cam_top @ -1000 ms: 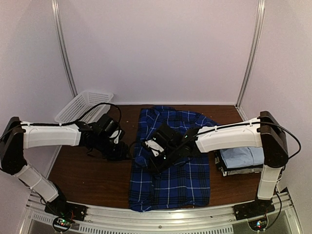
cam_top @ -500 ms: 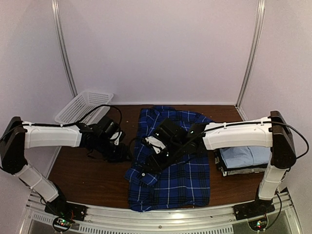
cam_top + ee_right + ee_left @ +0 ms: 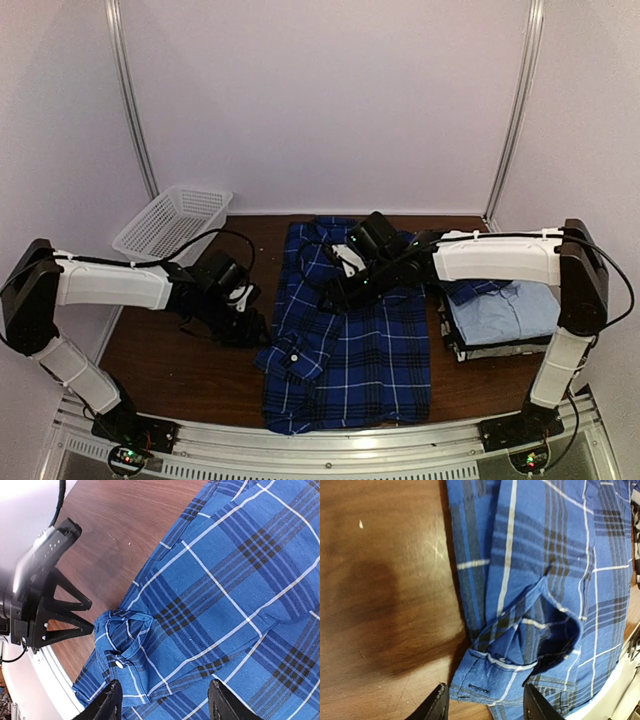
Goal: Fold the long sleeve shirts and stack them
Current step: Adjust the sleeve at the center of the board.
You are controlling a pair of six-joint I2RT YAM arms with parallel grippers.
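From above, the blue-and-black plaid shirt (image 3: 350, 345) is seen spread flat down the middle of the desk (image 3: 180, 365). One sleeve is doubled back, so that its cuff (image 3: 292, 360) lies at the shirt's left edge. The left hand (image 3: 245, 325) is held low over bare wood, just beside that edge. The right hand (image 3: 335, 295) is poised over the shirt's far half. At the right side of the desk a stack of folded shirts (image 3: 495, 335) is found, topped by a light blue shirt (image 3: 510, 310), with darker and grey layers showing beneath it. A white lattice basket (image 3: 170, 218) is tucked into the far left corner.

Over to the left wrist view: the left hand (image 3: 487, 707) is seen with its fingers (image 3: 437, 707) spread apart and nothing gripped. The buttoned cuff (image 3: 490, 677) is framed between them. Bare desk (image 3: 380, 580) fills the left half of the view, and plaid cloth fills the right.

And the right wrist view: the right hand (image 3: 167, 702) is likewise parted and empty, with its fingers (image 3: 112, 700) hanging above the plaid shirt (image 3: 240, 580). The cuff (image 3: 122, 647), marked by a small white button (image 3: 119, 664), is seen folded onto the shirt's edge. The left hand (image 3: 50, 615) is caught just beside it, over the wood, with its black fingers apart.
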